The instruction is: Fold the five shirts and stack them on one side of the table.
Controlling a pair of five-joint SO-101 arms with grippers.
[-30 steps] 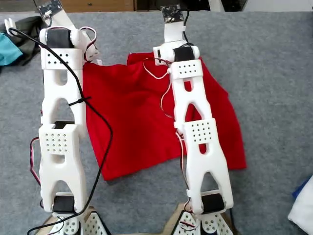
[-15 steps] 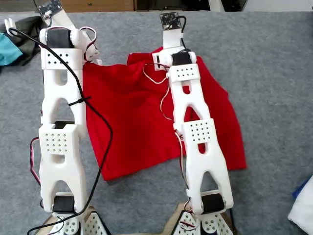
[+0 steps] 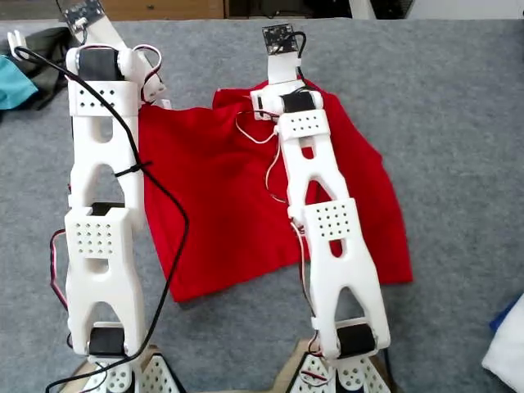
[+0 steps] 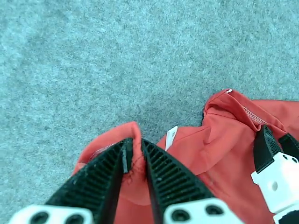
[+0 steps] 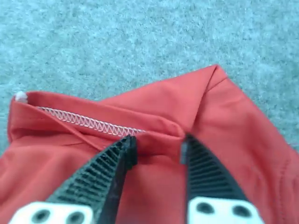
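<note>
The shirt (image 3: 221, 196) is plain bright red. Its hem carries white zigzag stitching (image 5: 88, 122) and a small white label (image 4: 171, 135). The tabletop (image 3: 458, 98) is mottled grey. The left arm (image 3: 98, 164) and right arm (image 3: 327, 221) are white, with grids of small holes. The left gripper (image 4: 135, 145) and right gripper (image 5: 158, 141) have black, finely ribbed fingers on white bases. A black cable (image 3: 185, 225) and thin red and white wires (image 3: 274, 168) trail along the arms. At the tabletop's edges lie teal cloth (image 3: 12, 82), dark grey cloth (image 3: 49, 49) and white-and-blue cloth (image 3: 508, 336).
</note>
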